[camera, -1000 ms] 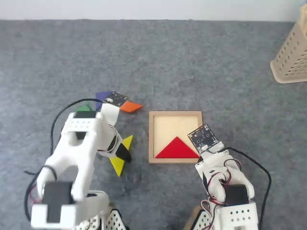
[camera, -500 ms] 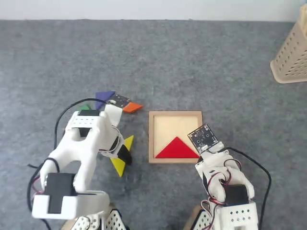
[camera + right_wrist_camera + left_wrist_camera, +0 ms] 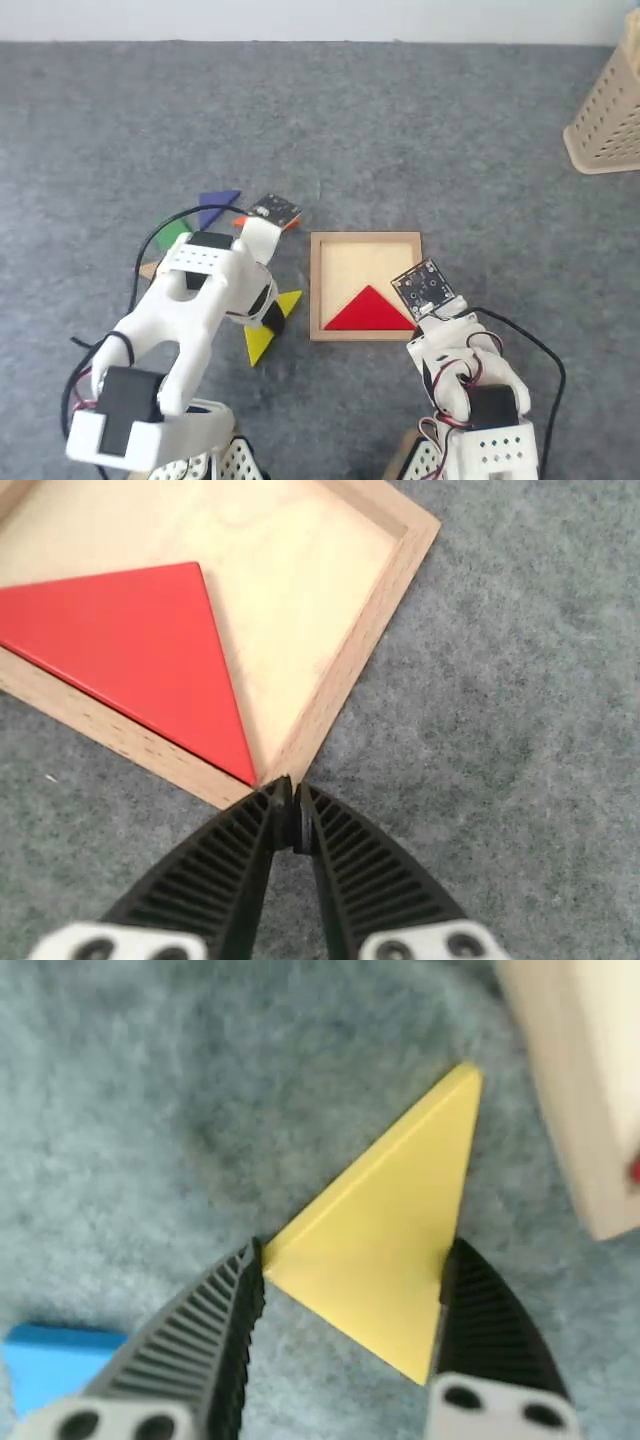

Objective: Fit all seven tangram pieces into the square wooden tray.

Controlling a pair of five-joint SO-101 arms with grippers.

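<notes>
Left end effector [image 3: 350, 1257] pinches the yellow triangle [image 3: 390, 1220] — high view hides that grip; right end effector [image 3: 293, 800] closed, empty, by tray [image 3: 353, 652].

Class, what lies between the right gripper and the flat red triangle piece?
The raised rim of the square wooden tray, at its corner; the right gripper hangs just outside it, the flat red triangle piece just inside. The right wrist view shows this.

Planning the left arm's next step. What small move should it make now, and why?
Probably lift the yellow triangle a little off the carpet. The left gripper has its fingers against two of its edges, so it seems gripped, and the tray beside it has bare floor next to the red triangle.
</notes>
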